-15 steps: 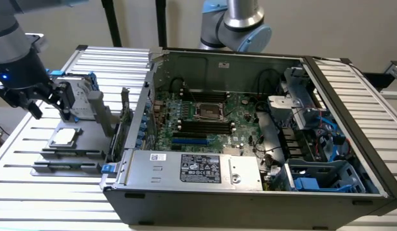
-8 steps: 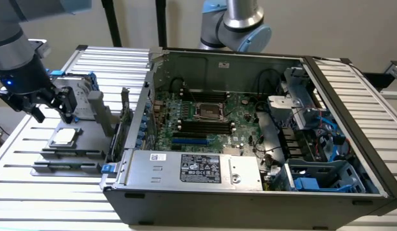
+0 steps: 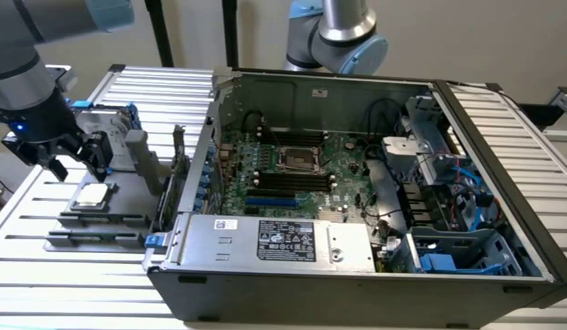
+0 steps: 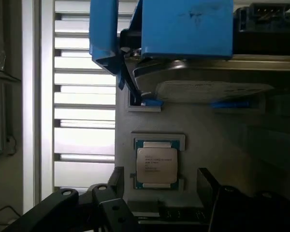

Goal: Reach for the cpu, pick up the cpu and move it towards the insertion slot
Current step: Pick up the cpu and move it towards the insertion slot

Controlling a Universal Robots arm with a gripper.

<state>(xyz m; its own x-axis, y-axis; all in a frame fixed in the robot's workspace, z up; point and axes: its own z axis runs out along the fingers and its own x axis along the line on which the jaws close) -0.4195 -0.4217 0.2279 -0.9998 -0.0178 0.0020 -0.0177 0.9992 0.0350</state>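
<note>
item 1: power supply [image 3: 274,240], labelled, is mounted at the near edge of the open computer case [image 3: 311,89].
item 2: cpu [image 3: 91,196], silvery top up, is seated flat in a recess of the grey fixture [image 3: 118,206] on the slatted table [image 3: 45,282], outside the case at the exterior view's left.
item 3: gripper [image 3: 79,167] is held just above the cpu, fingers [image 4: 206,180] spread wide to either side of it, nothing grasped.
item 4: hard drive [image 3: 113,130] with blue clips is stood upright behind the cpu.
item 5: insertion slot [image 3: 300,159], metal-framed, is set on the motherboard [image 3: 348,199], well apart from the cpu.
item 6: second arm [image 3: 343,31] is seen at the rear.
</note>
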